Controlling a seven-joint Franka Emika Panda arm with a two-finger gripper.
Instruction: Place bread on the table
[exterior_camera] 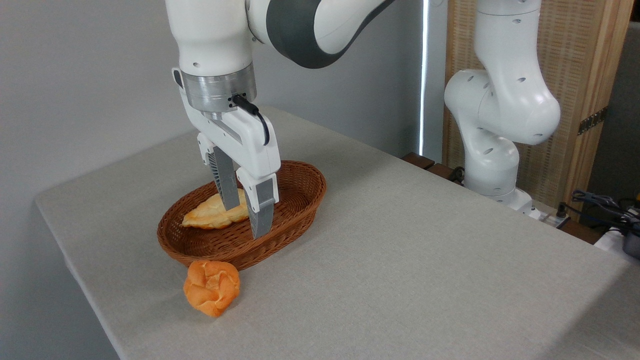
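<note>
The bread (212, 214), a long flat pale golden pastry with browned edges, lies inside the brown wicker basket (305, 200) on the left half of the table (410, 250). My gripper (246, 221) points down into the basket with its jaws open. Both fingers hang over the right end of the bread: the far finger (227, 190) covers part of it and the near finger (261, 215) reaches toward the basket floor. Whether either finger touches the bread cannot be told.
A round knotted orange bun (212, 288) sits on the table just in front of the basket. The arm's white base (492, 165) stands past the table's far right edge, with cables (600, 205) beside it. A grey wall runs behind.
</note>
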